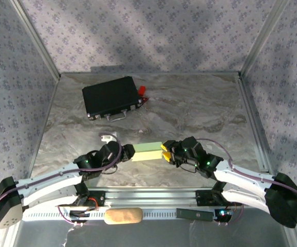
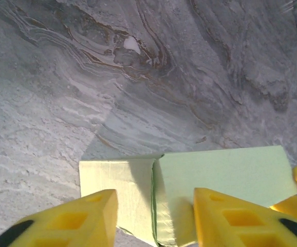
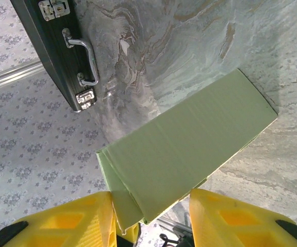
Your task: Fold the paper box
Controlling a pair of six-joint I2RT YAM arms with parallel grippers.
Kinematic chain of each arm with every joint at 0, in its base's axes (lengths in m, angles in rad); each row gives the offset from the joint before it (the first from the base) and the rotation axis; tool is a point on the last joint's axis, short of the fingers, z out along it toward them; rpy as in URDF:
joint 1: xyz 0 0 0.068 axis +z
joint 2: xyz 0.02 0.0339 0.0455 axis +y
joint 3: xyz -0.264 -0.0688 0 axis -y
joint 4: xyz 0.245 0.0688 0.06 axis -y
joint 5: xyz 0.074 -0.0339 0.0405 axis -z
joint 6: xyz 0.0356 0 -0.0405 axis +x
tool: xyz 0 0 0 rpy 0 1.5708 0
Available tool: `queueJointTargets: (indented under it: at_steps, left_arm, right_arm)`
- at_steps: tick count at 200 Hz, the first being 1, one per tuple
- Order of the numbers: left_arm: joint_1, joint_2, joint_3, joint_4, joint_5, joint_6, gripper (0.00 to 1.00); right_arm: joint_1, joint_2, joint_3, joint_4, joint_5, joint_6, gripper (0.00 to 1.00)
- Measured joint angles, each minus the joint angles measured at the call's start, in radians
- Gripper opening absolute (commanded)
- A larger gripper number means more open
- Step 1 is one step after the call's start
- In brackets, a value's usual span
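Right pincer [image 3: 151, 193] is closing on one short end of the paper box [image 1: 147, 152]. Its yellow fingers sit either side of the box's width, and the box runs out from them toward the left pincer. Left pincer [image 1: 129, 153] is at the box's other end. In its wrist view the fingers overlap the card, but the contact pts fall below the frame edge, so can't tell if it's gripping or just spread over it.

Box is a pale-green folded slab w/ a crease near the left-pincer end. It lies well nearer the arm bases than the case and somewhat right of it in the top view.

Surface [image 1: 200, 113] is grey marbled stone-look w/ brown veins. Case lies flat on it, metal handle and latches on the side facing the arms. A small red item [image 1: 142, 89] sits just beside the case's far right corner. A small white item [image 1: 107, 136] lies on the arm side of the case, too small to ID.

Walls [image 1: 138, 31] behind and to both sides of the case carry lilac-grey wallpaper w/ a small floral repeat. Slanted metal posts [image 1: 35, 37] stand at the corners.
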Motion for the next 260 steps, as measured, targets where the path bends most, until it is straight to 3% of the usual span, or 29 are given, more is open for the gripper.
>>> queueJointTargets:
  at_steps: [18,56,133,209,246,260]
  left_arm:
    - [0.0,-0.026,-0.014,0.009,0.008,-0.005,0.25]
    - [-0.005,-0.026,-0.024,0.033,0.018,-0.014,0.18]
    - [-0.071,0.018,-0.024,0.064,-0.077,0.009,0.13]
    - [-0.283,0.108,-0.005,0.09,-0.284,0.114,0.1]
    - [-0.394,0.173,-0.005,0.122,-0.418,0.109,0.09]
    - [-0.425,0.21,-0.004,0.127,-0.409,0.101,0.08]
  right_arm:
    - [0.0,0.0,0.0,0.0,0.0,-0.003,0.38]
    - [0.003,0.005,0.0,0.0,0.0,-0.01,0.34]
    - [0.004,-0.006,-0.002,-0.016,0.019,-0.065,0.32]
    - [0.013,-0.16,-0.034,-0.17,0.035,-0.285,0.31]
    - [0.078,-0.288,-0.095,-0.218,0.087,-0.322,0.31]
    - [0.115,-0.328,-0.122,-0.255,0.093,-0.322,0.31]
